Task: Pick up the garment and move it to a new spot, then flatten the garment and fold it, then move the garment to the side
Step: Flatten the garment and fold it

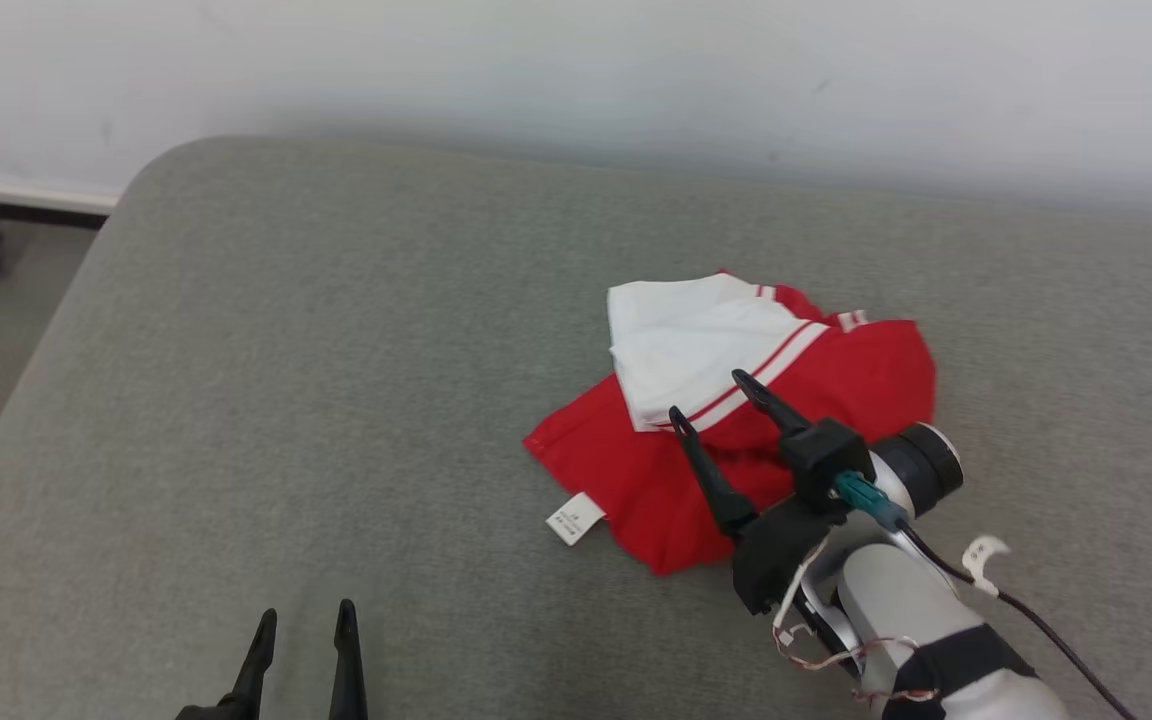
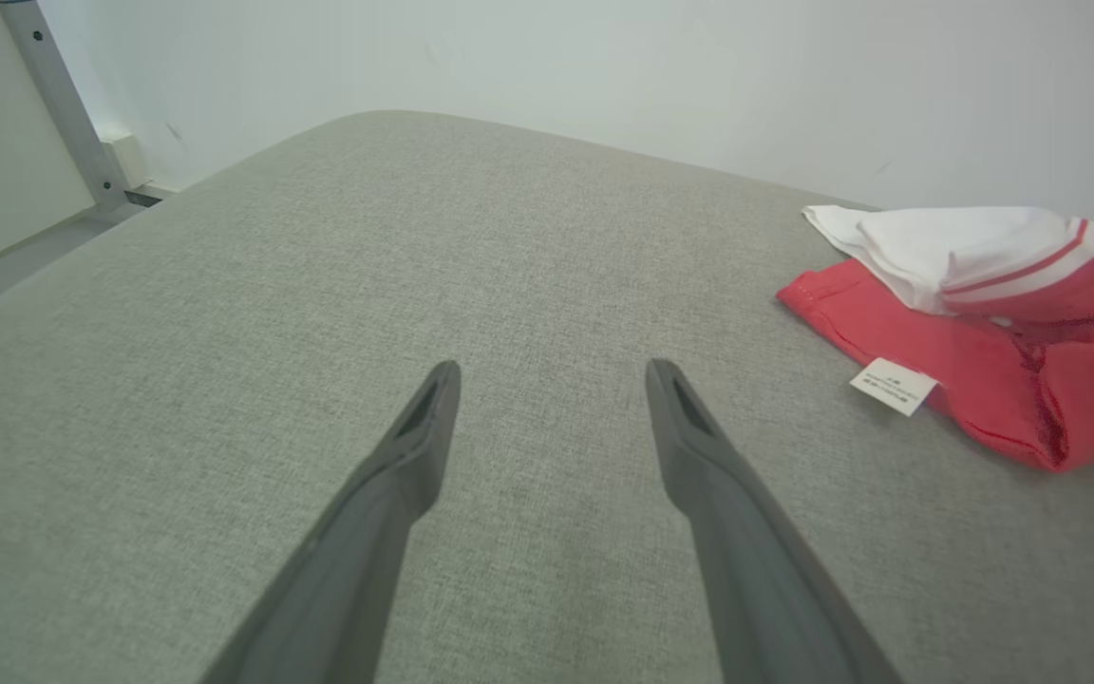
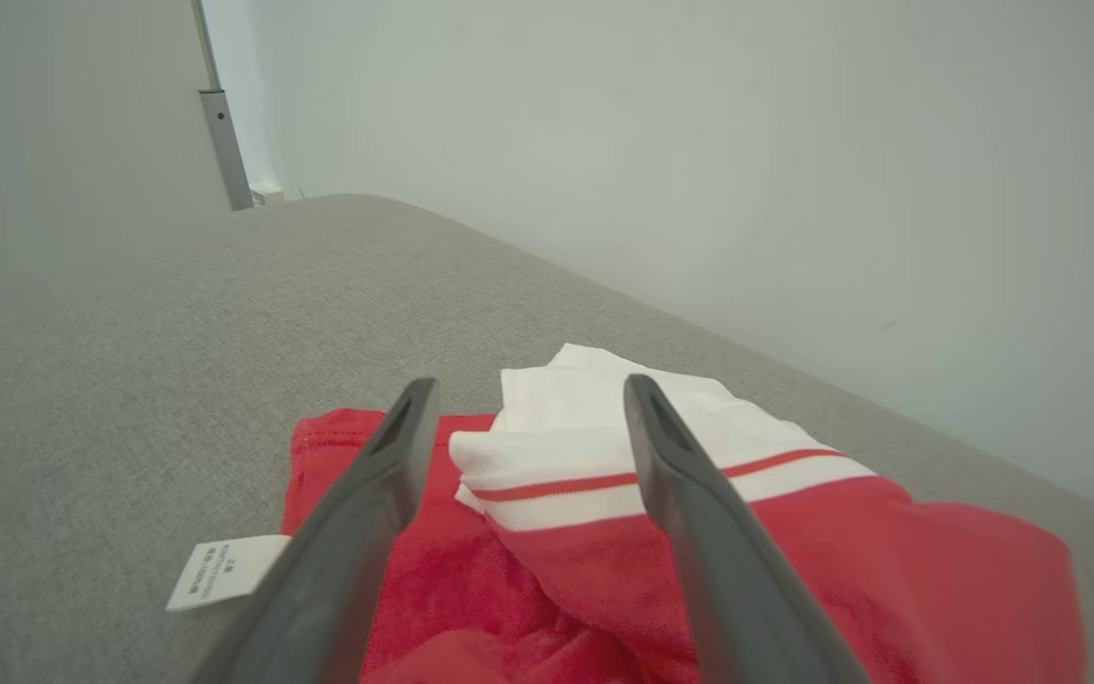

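The garment (image 1: 836, 380) is red with a white part and red stripes, lying crumpled on the grey cushion at right of centre; a white label sticks out at its near left edge. It also lies at the right of the left wrist view, garment (image 2: 984, 313), and fills the lower half of the right wrist view, garment (image 3: 794, 551). My right gripper (image 1: 708, 392) hovers over the garment's near side, open, fingers spread above the striped band with nothing between them. My left gripper (image 1: 304, 614) is open at the lower left, over bare cushion, well away from the garment.
The grey cushion (image 1: 336, 350) spans the view, with a rounded far-left corner. A pale wall stands behind it. Floor and a dark baseboard (image 1: 16, 205) lie beyond the left edge. A metal post (image 3: 221, 123) stands by the far wall.
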